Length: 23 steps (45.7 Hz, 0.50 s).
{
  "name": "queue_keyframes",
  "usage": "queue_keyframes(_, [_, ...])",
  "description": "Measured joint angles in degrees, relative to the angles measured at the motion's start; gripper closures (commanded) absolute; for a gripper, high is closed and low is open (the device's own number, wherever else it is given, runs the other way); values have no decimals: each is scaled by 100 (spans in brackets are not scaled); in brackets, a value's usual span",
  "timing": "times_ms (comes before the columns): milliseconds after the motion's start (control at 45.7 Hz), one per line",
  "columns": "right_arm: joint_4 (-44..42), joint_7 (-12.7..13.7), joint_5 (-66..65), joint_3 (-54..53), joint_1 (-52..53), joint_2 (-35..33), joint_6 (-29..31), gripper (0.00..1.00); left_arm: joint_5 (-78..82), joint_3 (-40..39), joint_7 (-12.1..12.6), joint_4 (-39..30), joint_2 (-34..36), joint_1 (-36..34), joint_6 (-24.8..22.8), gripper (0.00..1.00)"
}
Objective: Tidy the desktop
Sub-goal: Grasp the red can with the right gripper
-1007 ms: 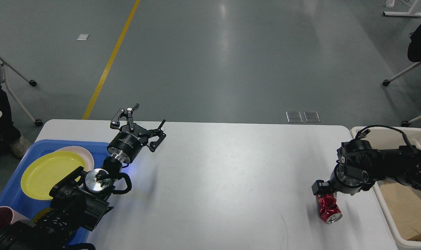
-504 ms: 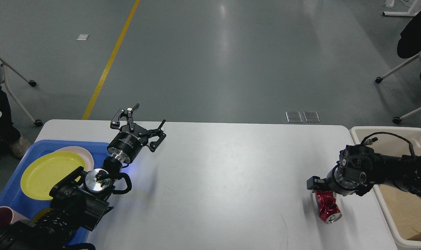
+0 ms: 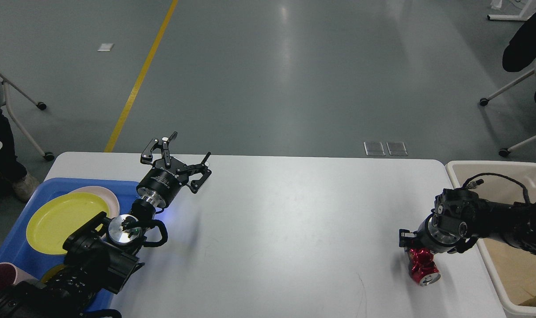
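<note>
The white desktop (image 3: 290, 221) fills the lower half of the head view. A crushed red can (image 3: 422, 267) lies on it near the right edge. My right gripper (image 3: 414, 251) points down onto the can's upper end; its fingers are dark and seen end-on, so I cannot tell whether they grip it. My left gripper (image 3: 191, 144) is open and empty, held above the table's far left part, beside the blue tray.
A blue tray (image 3: 128, 186) at the left holds a yellow plate (image 3: 64, 216) on a pink plate (image 3: 112, 197), with a pink cup (image 3: 0, 276) at the bottom left. A beige bin (image 3: 466, 168) stands off the table's right edge. Chairs stand on the floor beyond.
My right gripper has dropped lower and shifted slightly over the red can, and the can has moved a little toward me and to the right. The left arm has not moved.
</note>
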<state>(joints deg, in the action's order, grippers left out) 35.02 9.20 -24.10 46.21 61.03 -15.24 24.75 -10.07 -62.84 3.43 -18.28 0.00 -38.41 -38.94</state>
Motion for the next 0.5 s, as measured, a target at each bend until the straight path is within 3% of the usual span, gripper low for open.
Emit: queue_keyframes(504, [45,2,260,35,69,-64,489,100,0,0,0,0,0,0,0,3])
